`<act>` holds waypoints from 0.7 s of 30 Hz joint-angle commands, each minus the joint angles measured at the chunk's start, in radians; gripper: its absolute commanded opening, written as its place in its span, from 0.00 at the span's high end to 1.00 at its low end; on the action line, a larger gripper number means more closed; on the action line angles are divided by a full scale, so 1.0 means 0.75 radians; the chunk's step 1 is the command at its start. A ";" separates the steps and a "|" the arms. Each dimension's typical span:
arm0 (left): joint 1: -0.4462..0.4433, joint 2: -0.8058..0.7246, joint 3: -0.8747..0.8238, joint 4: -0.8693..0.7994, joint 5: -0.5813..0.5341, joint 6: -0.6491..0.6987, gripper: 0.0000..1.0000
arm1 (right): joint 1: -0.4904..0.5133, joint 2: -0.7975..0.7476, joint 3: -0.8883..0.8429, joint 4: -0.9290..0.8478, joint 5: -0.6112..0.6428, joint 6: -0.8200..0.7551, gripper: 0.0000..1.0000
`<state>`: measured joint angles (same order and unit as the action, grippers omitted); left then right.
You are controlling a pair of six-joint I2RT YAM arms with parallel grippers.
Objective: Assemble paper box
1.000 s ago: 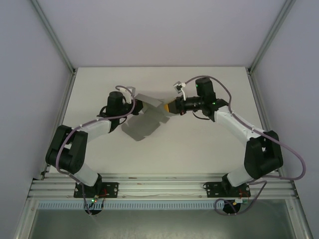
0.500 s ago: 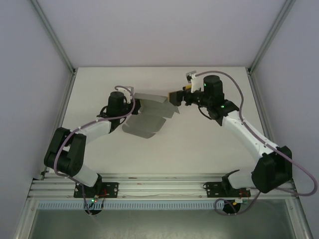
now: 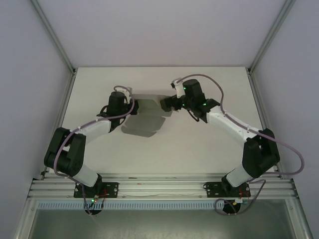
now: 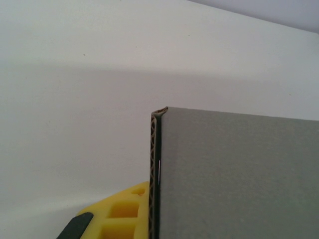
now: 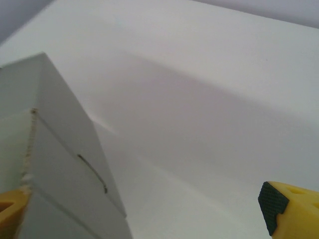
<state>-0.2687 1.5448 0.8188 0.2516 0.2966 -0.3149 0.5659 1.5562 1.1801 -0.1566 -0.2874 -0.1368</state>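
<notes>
— Holding the paper box (image 3: pixel 149 105), a plain matte grey sheet of creased card, we have our left hand (image 3: pixel 133 105) clamped shut on its left edge. The shadow on the white counter (image 3: pixel 199 149) suggests the card hangs above the surface, mid-counter toward the far side.

— And our right hand (image 3: pixel 167 103)?

— Its jaws are spread wide and grip nothing. In its wrist view the card's right edge lies beside one yellow finger (image 5: pixel 6 214), with the other finger (image 5: pixel 291 209) well apart on the right.

— So the step, as we read it, is taking the right side to fold a panel.

— We think so. We should slide further over that edge first, so the pads land on a flat panel and not on a crease.

— Then close gently?

— Yes, thin card would likely buckle under a hard pinch. We should swing the right hand in an arc about the scored line, not pull straight away, or the sheet may slip from the left hand.

— How far along are we?

— Well along, we judge: the card shows standing walls, in an open box shape.
</notes>
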 commanded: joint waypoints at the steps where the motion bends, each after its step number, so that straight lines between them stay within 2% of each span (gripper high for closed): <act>1: -0.028 -0.015 0.053 -0.034 -0.067 -0.019 1.00 | 0.063 0.049 0.004 0.109 0.272 -0.056 0.00; 6: -0.109 0.005 0.087 -0.089 -0.228 0.020 1.00 | 0.133 0.096 -0.005 0.308 0.464 0.009 0.00; 8: -0.126 0.006 0.088 -0.091 -0.247 0.022 1.00 | 0.151 0.099 -0.014 0.348 0.546 0.032 0.00; 13: -0.127 -0.002 0.090 -0.096 -0.287 -0.014 1.00 | 0.156 0.035 -0.048 0.242 0.613 0.047 0.00; 21: -0.125 -0.056 0.092 -0.121 -0.343 -0.002 1.00 | 0.146 -0.275 -0.270 -0.032 0.605 0.038 0.00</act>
<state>-0.3584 1.5444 0.8608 0.1802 0.0692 -0.3199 0.6834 1.4284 1.0153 -0.0914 0.1322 -0.1162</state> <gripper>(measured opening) 0.086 0.997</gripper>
